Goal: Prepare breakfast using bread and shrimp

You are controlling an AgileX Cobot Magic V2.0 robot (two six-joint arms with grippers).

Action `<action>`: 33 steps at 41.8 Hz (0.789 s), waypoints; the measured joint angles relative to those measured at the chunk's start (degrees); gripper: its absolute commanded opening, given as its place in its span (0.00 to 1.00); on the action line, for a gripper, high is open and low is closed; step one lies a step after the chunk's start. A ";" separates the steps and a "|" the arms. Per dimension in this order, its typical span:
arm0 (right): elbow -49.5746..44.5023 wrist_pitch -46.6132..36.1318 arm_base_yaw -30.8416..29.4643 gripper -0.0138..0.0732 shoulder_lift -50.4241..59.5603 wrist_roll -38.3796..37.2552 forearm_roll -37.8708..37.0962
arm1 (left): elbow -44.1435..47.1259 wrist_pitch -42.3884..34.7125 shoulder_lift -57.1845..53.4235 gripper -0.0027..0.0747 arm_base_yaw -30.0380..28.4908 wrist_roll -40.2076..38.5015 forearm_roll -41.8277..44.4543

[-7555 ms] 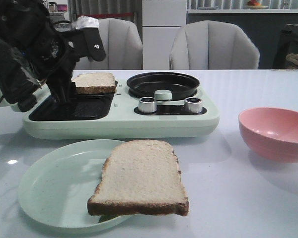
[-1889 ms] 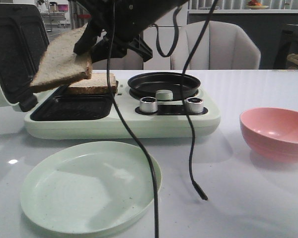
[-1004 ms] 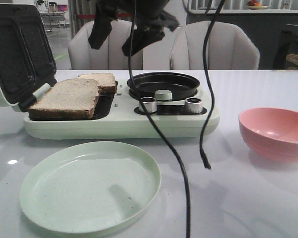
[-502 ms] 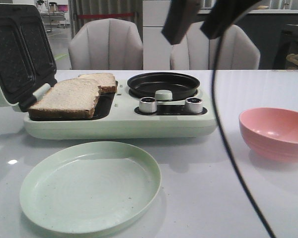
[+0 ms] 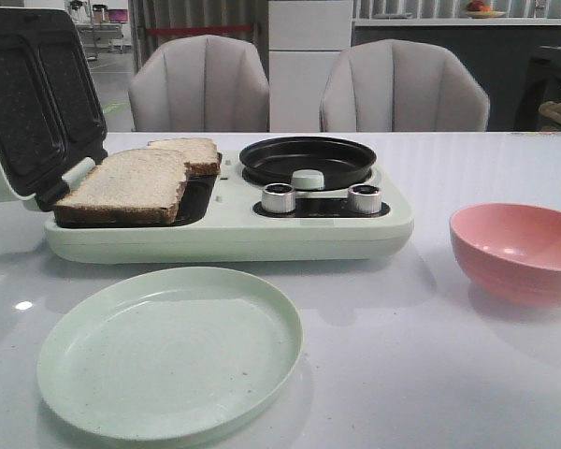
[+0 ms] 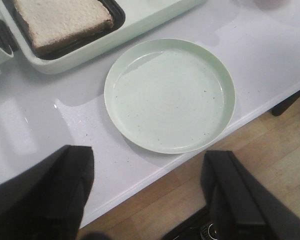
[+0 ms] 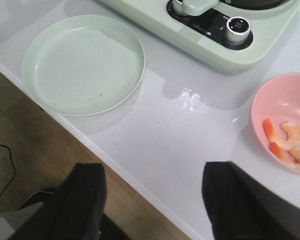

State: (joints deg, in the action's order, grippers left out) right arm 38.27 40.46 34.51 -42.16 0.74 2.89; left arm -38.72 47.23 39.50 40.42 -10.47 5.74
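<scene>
Two bread slices lie on the open sandwich maker's left grill: the near slice (image 5: 123, 185) and the far slice (image 5: 189, 153) behind it. The near slice also shows in the left wrist view (image 6: 60, 22). Several orange-pink shrimp (image 7: 286, 145) lie in the pink bowl (image 7: 270, 100), which stands at the right in the front view (image 5: 516, 253). My left gripper (image 6: 147, 192) is open and empty, high over the table's front edge. My right gripper (image 7: 152, 197) is open and empty, also above the front edge. Neither gripper shows in the front view.
The pale green breakfast maker (image 5: 234, 234) has its lid (image 5: 28, 103) raised at the left, a black round pan (image 5: 307, 157) and two knobs (image 5: 279, 197). A pale green plate (image 5: 168, 351) sits in front of it. Two chairs stand behind the table.
The second slice was carried from the plate and laid on the grill. The right arm and its cable then rose out of the front view.
</scene>
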 measured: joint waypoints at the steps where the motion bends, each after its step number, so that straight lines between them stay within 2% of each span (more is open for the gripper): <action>1: -0.35 0.00 0.00 0.75 0.83 0.00 0.00 | 0.00 0.00 0.00 0.69 0.00 0.00 0.00; 7: -1.92 0.20 0.00 0.75 4.70 0.00 0.00 | 0.00 0.00 0.00 0.69 0.00 0.00 0.00; 27: -1.92 0.20 0.00 0.75 5.17 -0.13 0.00 | 0.00 0.12 0.00 0.69 0.00 0.00 0.00; 33: -1.92 0.20 0.00 0.75 5.17 -0.13 0.00 | -0.83 2.56 1.86 0.69 0.00 0.00 0.43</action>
State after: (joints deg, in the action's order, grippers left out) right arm 36.35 40.67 34.51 -36.99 0.61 2.89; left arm -39.55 49.79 41.37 40.42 -10.47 6.17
